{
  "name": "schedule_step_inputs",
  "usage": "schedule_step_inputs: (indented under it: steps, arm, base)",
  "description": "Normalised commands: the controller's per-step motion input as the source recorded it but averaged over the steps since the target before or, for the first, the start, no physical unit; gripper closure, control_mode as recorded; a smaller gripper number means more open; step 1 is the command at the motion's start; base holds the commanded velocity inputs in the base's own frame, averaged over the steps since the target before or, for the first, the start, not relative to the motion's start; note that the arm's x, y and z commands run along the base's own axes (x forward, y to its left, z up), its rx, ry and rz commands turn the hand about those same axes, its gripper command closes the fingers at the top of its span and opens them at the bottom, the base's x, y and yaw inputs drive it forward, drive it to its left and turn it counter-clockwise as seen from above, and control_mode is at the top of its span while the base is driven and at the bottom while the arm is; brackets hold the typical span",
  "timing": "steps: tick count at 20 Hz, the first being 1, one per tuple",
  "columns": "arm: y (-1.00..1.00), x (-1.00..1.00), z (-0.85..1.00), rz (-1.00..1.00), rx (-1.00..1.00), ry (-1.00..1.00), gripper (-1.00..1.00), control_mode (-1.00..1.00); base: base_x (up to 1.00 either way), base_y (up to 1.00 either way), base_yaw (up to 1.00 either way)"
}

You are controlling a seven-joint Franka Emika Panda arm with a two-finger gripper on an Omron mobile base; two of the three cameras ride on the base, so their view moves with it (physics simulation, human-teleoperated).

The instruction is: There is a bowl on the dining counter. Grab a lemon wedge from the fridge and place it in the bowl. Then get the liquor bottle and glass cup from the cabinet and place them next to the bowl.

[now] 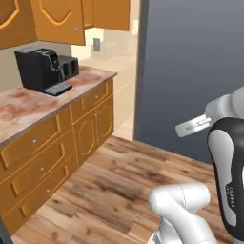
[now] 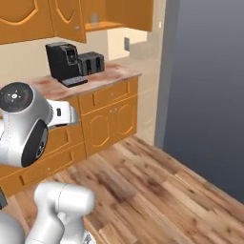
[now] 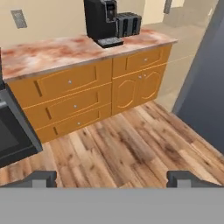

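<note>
- Holds the claw [image 3: 112, 178] spread wide, the two tips well apart and pinching nothing.
- Hangs over a wooden plank floor [image 3: 131, 144], which lies below and ahead of the claw.
- Faces, ahead of the claw and to its left, a run of orange base cabinets [image 3: 74, 105] with four drawers and two doors, under a mottled reddish counter [image 3: 48, 54].
- Finds a black coffee machine [image 3: 101, 19] far ahead of the claw on that counter, with a dark toaster [image 3: 128, 24] just beside it on the right.
- Meets what looks like the fridge [image 3: 205, 100], a tall flat grey front ahead of the claw and to its right, well apart from the tips.
- Shows the orange wall cabinets [image 1: 57, 19] above the counter, higher than the claw and to its left, with one door open.
- Catches a small pale shape [image 2: 94, 18] in an open nook among those cabinets, too small to name.
- Passes a dark appliance front [image 3: 13, 131] near the claw's left side, kind not clear.
- Leaves a grey wall outlet [image 3: 19, 19] far ahead and left, above the counter.
</note>
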Motion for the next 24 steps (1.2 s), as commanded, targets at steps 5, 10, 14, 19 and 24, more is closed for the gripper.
schedule_step_inputs:
  steps: [5, 10, 14, 19, 24]
  arm:
    - [0.00, 0.00, 0.00, 0.00, 0.00, 0.00, -1.00, 1.00]
    - [0.00, 0.00, 0.00, 0.00, 0.00, 0.00, -1.00, 1.00]
    - [0.00, 0.00, 0.00, 0.00, 0.00, 0.00, -1.00, 1.00]
    - [0.00, 0.00, 0.00, 0.00, 0.00, 0.00, -1.00, 1.00]
    - [0.00, 0.00, 0.00, 0.00, 0.00, 0.00, -1.00, 1.00]
  base:
    - [1.00, -0.25, 0.43]
    - [1.00, -0.30, 0.46]
    - [1.00, -0.46, 0.42]
    - [1.00, -0.59, 0.37]
    - [1.00, -0.68, 0.35]
